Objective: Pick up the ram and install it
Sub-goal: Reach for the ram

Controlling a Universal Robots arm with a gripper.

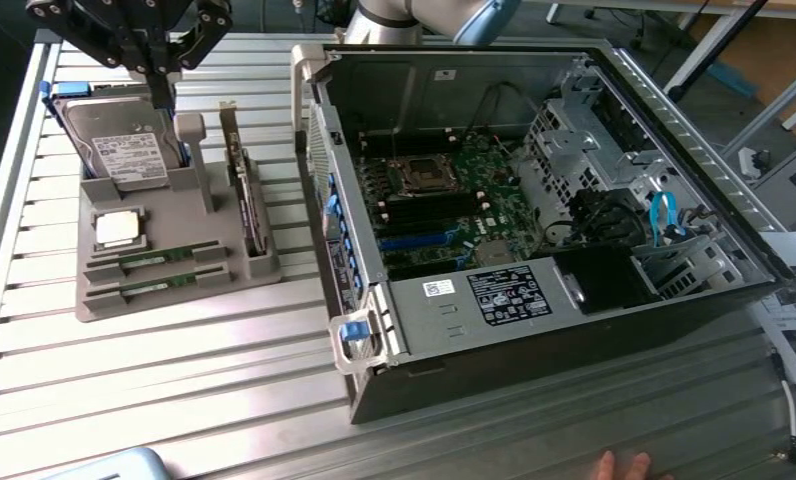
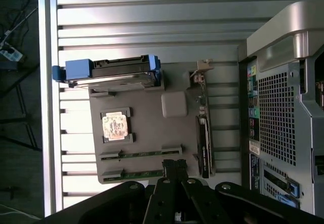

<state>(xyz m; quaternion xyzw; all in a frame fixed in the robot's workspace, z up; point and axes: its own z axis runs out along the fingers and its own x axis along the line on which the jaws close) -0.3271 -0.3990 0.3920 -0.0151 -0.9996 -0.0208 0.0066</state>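
**1. CLAW STATE**
Claw is clenched, fingers together, nothing grasped. Single arm, so no alt. side.

**2. RAM POS.**
Ram sits in a slot of the grey holder, apparently on edge. A 2nd stick lies parallel, just beside it on the claw side. Neither stick is touched.

**3. KEY RELATION**
- Claw hangs high over the middle of the holder.
- Ram lies below the claw and off to the holder's end opposite the drive, beyond the CPU, which sits between drive and sticks.
- Ram long axis runs approx. parallel to the drive's and square to the card. One end points toward the card and the open case past it.
- In the wrist view the fingertips line up near the card-side ends of the two sticks. Which stick they favour can't be told.
- Judged: vertical gap is the main offset and lateral offset is secondary.

**4. MARKINGS**
- Drive: white label, text unreadable.
- Case: white sticker and black printed label on the near metal panel, text unreadable. No brand legible.
- CPU and ram: no legible writing.
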